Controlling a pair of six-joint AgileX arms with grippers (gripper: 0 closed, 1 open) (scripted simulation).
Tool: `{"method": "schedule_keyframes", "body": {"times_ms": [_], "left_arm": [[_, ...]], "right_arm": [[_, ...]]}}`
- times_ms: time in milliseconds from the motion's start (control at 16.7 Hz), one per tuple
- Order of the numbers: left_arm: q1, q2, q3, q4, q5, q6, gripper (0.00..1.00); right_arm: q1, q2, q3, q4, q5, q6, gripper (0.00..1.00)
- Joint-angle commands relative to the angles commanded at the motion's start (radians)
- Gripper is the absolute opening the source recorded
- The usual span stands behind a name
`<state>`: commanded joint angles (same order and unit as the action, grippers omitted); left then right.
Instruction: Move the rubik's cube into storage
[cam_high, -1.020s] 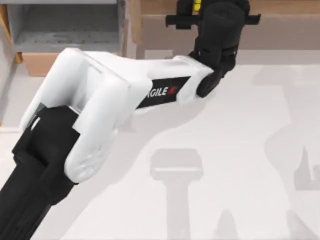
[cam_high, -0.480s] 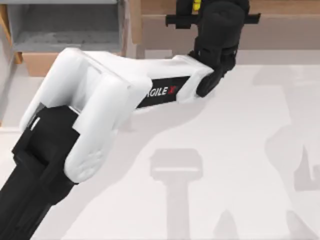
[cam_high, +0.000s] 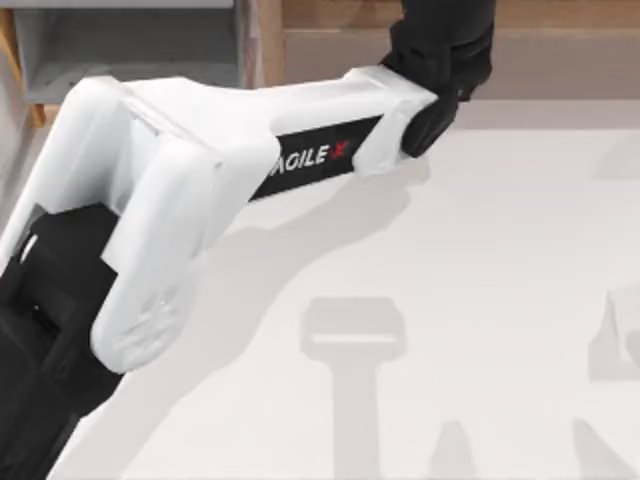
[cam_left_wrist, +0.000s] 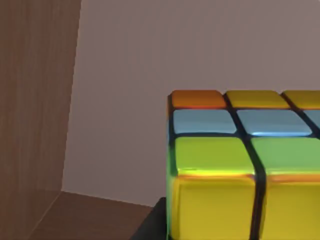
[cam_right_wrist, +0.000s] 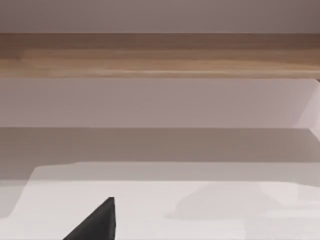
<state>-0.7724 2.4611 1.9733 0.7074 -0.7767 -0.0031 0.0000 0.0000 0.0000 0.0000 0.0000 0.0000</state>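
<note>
Left arm (cam_high: 200, 190) reaches over the surface's far edge toward the brown wooden shelf (cam_high: 560, 40). Yellow-green rubik's cube (cam_left_wrist: 240, 170) sits hard against its wrist camera, probably carried; grip unconfirmed. Grey-walled drawer (cam_high: 130, 50) waits at the far-left corner.

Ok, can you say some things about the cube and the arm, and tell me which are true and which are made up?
1. The cube has yellow and green squares. True.
2. The cube is in the grey drawer. False: it is next to a brown wooden wall.
3. The left arm stretches across the table to the shelf. True.
4. The left arm is red all over. False: it is white and black.
</note>
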Motion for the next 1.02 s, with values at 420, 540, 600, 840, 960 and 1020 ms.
{"method": "schedule_keyframes", "body": {"times_ms": [420, 540, 600, 840, 960, 1020], "left_arm": [[0.001, 0.02, -0.11, -0.079, 0.057, 0.018, 0.0], [0.001, 0.018, -0.108, -0.077, 0.055, 0.019, 0.0], [0.001, 0.018, -0.108, -0.077, 0.055, 0.019, 0.0], [-0.013, 0.004, -0.086, -0.134, 0.088, 0.046, 0.0], [-0.034, -0.01, -0.064, -0.201, 0.127, 0.077, 0.0], [-0.048, -0.017, -0.051, -0.244, 0.152, 0.095, 0.0]], "right_arm": [[0.0, 0.0, 0.0, 0.0, 0.0, 0.0, 1.0], [0.0, 0.0, 0.0, 0.0, 0.0, 0.0, 1.0], [0.0, 0.0, 0.0, 0.0, 0.0, 0.0, 1.0], [0.0, 0.0, 0.0, 0.0, 0.0, 0.0, 1.0], [0.0, 0.0, 0.0, 0.0, 0.0, 0.0, 1.0], [0.0, 0.0, 0.0, 0.0, 0.0, 0.0, 1.0]]}}
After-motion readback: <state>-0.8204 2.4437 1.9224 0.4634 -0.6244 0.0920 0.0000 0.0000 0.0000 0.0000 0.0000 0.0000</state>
